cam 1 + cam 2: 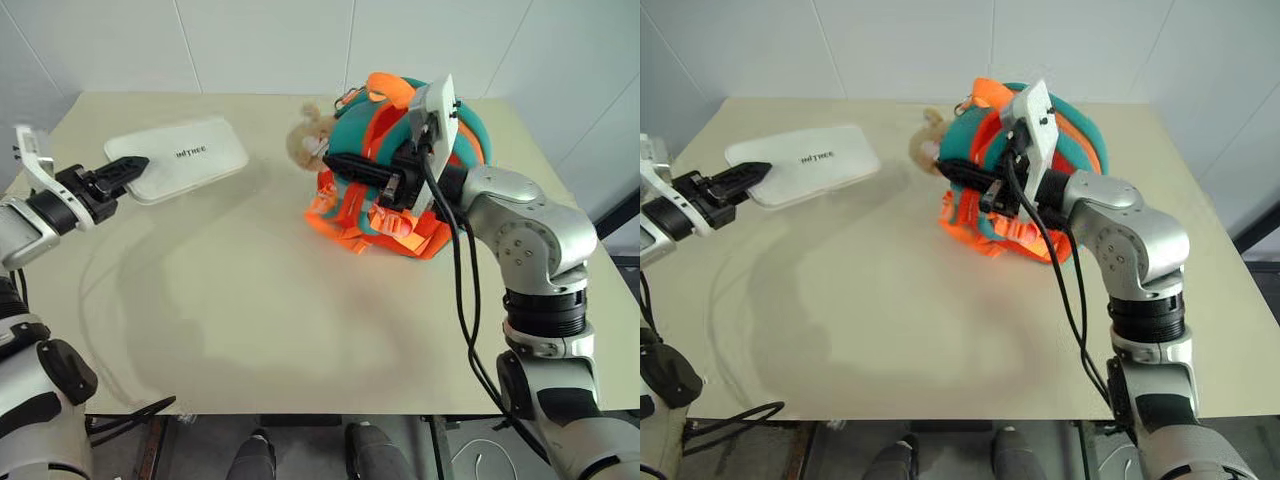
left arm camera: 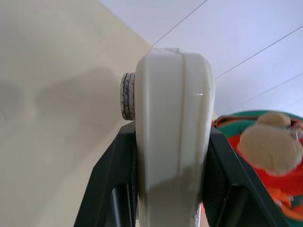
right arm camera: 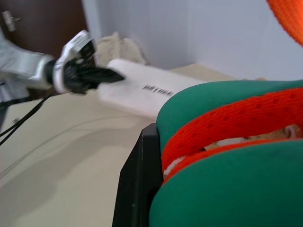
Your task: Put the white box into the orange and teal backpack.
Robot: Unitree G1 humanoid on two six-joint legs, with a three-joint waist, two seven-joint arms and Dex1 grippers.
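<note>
Above the table, left end effector grips white box; right clamps backpack.

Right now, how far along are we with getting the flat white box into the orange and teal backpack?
Done: the left gripper has the flat glossy white box clamped at one end and lifted above the beige table. In hand: the right gripper is shut on the orange and teal backpack. Left: carrying the box across, since a wide gap separates them, and sliding it inside.
</note>
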